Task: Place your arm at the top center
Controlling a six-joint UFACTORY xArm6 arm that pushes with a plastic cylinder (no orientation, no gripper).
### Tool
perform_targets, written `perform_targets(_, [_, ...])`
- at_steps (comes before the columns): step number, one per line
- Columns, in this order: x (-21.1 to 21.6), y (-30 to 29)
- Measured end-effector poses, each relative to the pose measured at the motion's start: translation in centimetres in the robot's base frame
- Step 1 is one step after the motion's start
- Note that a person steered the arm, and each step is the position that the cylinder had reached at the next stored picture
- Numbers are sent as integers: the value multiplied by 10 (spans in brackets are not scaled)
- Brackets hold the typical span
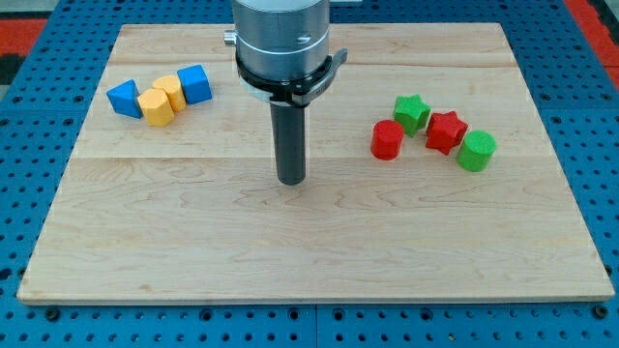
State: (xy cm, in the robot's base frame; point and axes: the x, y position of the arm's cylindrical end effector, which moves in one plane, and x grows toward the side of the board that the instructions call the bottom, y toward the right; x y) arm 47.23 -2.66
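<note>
My tip [291,180] rests on the wooden board [309,251] near its middle, slightly left of centre. The rod hangs from the grey arm [282,39] that enters from the view's top. On the left sit a blue triangular block [124,98], a yellow block [156,107], a second yellow block [170,90] and a blue cube [194,83], all close together. On the right sit a red cylinder [387,139], a green star [412,113], a red star [446,131] and a green cylinder [476,151]. My tip touches no block.
The board lies on a blue perforated table [29,116]. A red patch [29,24] shows at the view's top left corner and another [592,14] at the top right.
</note>
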Motion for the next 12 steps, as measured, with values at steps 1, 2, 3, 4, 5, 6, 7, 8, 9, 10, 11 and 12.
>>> perform_targets(1, [0, 0])
perform_targets(2, [0, -1])
perform_targets(3, [0, 1])
perform_targets(4, [-2, -10])
perform_targets(5, [-2, -10])
perform_targets(6, [-22, -15])
perform_targets(7, [-105, -2])
perform_targets(8, [-164, 14])
perform_targets(9, [-231, -7])
perform_targets(10, [-245, -8])
perform_targets(11, [-245, -8])
perform_targets(12, [-245, -8])
